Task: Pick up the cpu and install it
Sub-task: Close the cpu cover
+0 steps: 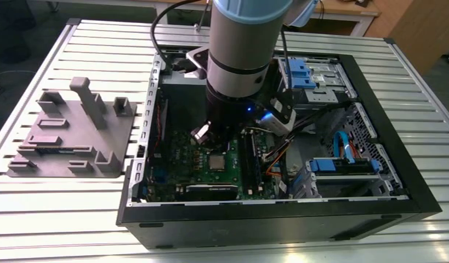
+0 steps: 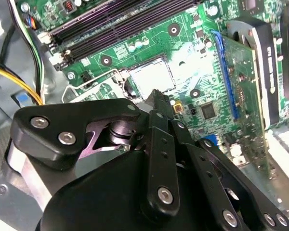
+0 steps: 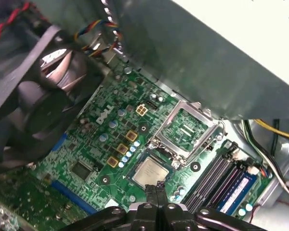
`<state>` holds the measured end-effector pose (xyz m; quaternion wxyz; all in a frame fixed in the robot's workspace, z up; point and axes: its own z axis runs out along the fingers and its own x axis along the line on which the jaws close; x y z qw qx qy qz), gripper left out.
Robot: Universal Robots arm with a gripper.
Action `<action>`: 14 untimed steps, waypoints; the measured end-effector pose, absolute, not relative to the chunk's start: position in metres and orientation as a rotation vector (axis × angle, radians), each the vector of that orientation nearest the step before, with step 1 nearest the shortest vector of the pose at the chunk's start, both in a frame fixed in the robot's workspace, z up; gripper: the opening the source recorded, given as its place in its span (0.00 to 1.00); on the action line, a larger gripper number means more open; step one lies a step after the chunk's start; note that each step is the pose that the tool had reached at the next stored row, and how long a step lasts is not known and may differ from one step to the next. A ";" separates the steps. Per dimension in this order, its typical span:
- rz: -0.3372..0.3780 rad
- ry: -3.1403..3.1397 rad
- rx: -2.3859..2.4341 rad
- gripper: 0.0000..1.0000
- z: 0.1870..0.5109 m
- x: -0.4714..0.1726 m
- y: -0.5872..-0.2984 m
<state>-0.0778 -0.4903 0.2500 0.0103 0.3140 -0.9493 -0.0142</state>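
The cpu (image 3: 151,172) lies flat in its socket on the green board (image 3: 91,144), silver face up. The metal lid (image 3: 185,126) of the socket stands open just beside it. The cpu is square, so it has no long axis to follow.

In the first wrist view the claw (image 3: 159,187) hangs over the near edge of the cpu with its tips pointing at it. I cannot tell whether they touch it. The two fingers are pressed together and nothing is pinched between them.

In the exterior view the cpu (image 1: 216,161) is in the lower middle of the frame, inside the open computer case (image 1: 283,222) and just below the arm (image 1: 246,49). The case stands on the slatted table (image 1: 63,219). A grey holder (image 1: 70,137) stands on the table at the exterior view's left.
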 end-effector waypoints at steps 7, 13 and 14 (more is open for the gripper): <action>-0.043 -2.906 1.134 0.10 0.250 -0.078 -0.490; -0.041 -2.838 1.291 0.10 0.250 -0.078 -0.490; -0.042 -2.828 1.314 0.10 0.250 -0.078 -0.490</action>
